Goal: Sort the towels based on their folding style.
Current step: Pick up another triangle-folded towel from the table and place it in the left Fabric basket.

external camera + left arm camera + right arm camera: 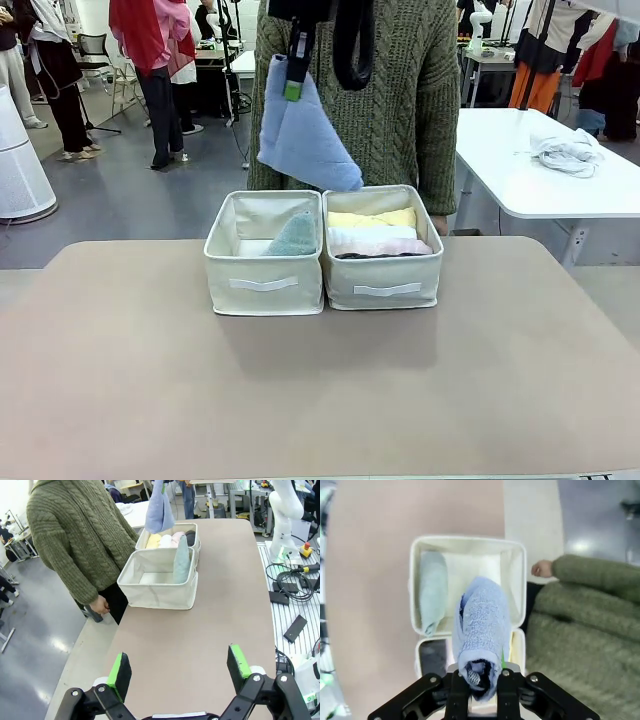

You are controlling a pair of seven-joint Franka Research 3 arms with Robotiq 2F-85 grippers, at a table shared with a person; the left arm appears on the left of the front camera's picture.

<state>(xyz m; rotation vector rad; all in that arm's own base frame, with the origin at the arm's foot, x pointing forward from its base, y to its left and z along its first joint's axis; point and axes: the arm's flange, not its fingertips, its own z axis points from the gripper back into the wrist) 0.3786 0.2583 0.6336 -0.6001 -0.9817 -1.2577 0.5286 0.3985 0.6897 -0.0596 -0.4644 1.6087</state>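
My right gripper (292, 75) hangs high, pinching the blue towel (303, 135)
Below it sit the two bins (265, 290), teal towel (294, 238) in one; my left gripper (180, 672) hovers just as high, jaws wide

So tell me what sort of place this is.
Probably a robotics lab or workshop: another white robot arm stands on a metal bench, cables trail beside it, and white work tables line an open floor.

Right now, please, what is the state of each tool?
Left tool: open, holding nothing.
Right tool: closed on the blue towel, above the bins.
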